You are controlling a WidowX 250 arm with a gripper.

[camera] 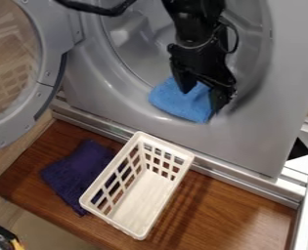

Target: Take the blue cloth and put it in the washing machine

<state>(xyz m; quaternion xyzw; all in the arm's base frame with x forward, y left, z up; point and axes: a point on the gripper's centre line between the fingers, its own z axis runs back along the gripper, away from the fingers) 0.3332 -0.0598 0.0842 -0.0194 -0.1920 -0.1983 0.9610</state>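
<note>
Cloth (172, 103), blue, likely light and limp, best pinched by a central fold, lies at the lower opening edge of the washing machine (238, 139), between the end effector's (200, 101) parted, apparently unclosed fingers.

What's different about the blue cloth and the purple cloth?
The blue cloth is light blue; the purple cloth is dark. The blue cloth is up at the washer's opening, by the gripper; the purple cloth lies on the wooden board. Both are cloths.
</note>
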